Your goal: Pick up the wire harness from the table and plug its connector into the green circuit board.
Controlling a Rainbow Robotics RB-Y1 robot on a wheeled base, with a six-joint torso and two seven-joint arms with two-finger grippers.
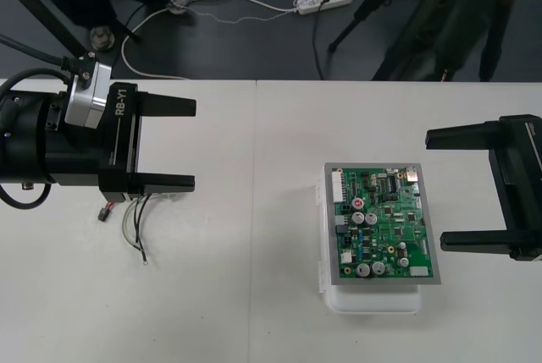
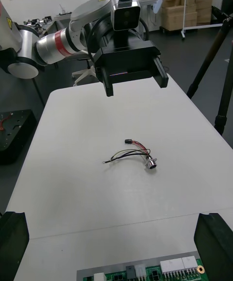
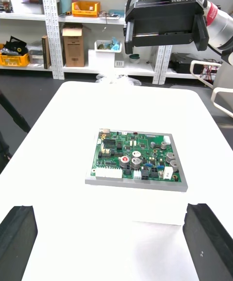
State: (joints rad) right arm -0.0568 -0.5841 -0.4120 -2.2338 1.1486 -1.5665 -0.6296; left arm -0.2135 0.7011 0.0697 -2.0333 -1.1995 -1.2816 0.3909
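Note:
The wire harness (image 1: 129, 221) lies loose on the table, partly under my left gripper (image 1: 185, 145), which hovers open at the left side. In the right wrist view the harness (image 2: 132, 155) shows its black plug (image 2: 128, 141) and round metal socket (image 2: 151, 164) lying on the table in front of the left gripper (image 2: 131, 70). The green circuit board (image 1: 382, 224) sits on its white base (image 1: 373, 302) at the right. My right gripper (image 1: 440, 189) stands open just right of the board. Nothing is between either pair of fingers.
The table's far edge runs along the top of the front view, with dark floor, cables and tripod legs beyond. A seam (image 1: 254, 211) in the tabletop runs between harness and board. From the left wrist, the board (image 3: 136, 157) lies ahead with the right gripper (image 3: 165, 24) beyond it.

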